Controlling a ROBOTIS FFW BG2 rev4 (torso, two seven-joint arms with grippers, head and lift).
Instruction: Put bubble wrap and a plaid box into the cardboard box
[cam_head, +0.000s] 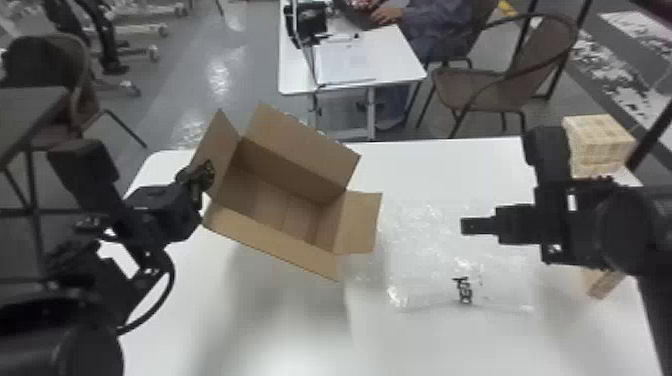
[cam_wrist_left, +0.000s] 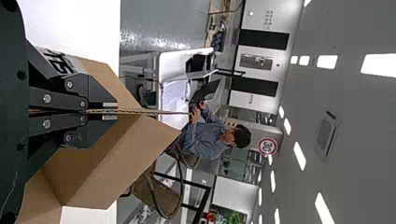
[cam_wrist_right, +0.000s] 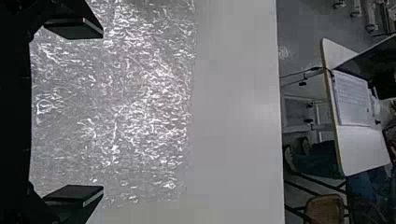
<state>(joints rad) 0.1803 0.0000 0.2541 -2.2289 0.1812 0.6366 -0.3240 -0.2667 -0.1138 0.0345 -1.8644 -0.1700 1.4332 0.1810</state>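
Office-like workspace, white desk (cam_head: 395, 60), laptop (cam_wrist_left: 207, 90), chair (cam_head: 475, 92), ceiling lights (cam_wrist_left: 377, 64), grey floor (cam_head: 250, 60)

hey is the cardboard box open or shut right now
Open: the cardboard box has its flaps spread apart, and its bare bottom shows inside in the head view.

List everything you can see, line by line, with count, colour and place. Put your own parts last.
Cardboard box: one, brown, open, at the near table's left half
Bubble wrap: one spread, clear, right of the box
Plaid box: one, cream, near table's far right
Near table: one, white, in front
Far table: one, white, beyond
Dark table: one, left edge
Chairs: at least two, brown, background
Left tool: one, black, shut on a box flap
Right tool: one, black, open, above the wrap
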